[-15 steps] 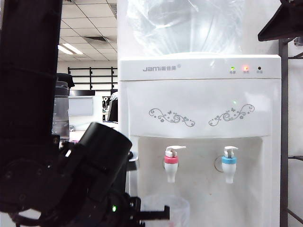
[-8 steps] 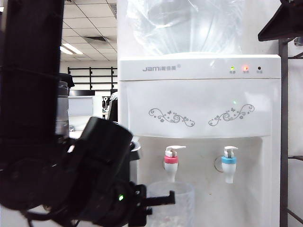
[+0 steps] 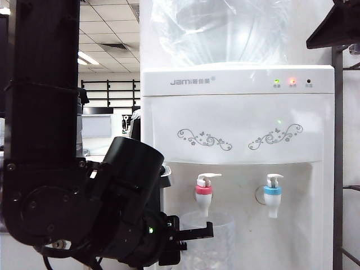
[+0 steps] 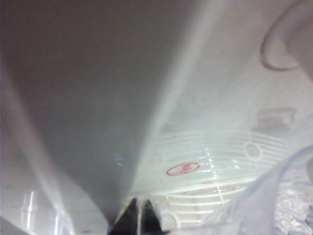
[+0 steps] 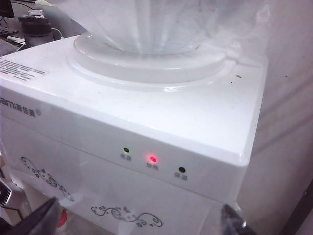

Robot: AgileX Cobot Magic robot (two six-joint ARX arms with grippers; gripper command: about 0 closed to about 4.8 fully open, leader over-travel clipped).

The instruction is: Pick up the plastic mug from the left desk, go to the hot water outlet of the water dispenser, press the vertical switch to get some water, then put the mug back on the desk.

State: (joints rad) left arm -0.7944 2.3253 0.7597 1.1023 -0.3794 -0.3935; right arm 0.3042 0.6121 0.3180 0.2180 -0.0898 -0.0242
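The plastic mug (image 3: 207, 239) sits upright just below the hot water outlet (image 3: 203, 196), its rim right under the pink-collared nozzle, inside the recess of the water dispenser (image 3: 236, 121). The left gripper (image 3: 191, 233) reaches in from the left with its fingers pressed together on the mug's near-left side, holding it. The right gripper (image 5: 139, 220) hangs high by the dispenser's upper front, near the indicator lights (image 5: 152, 159), fingers spread wide and empty.

One water dispenser (image 3: 236, 112), two taps, three indicator lights, one plastic mug (image 3: 211, 244).
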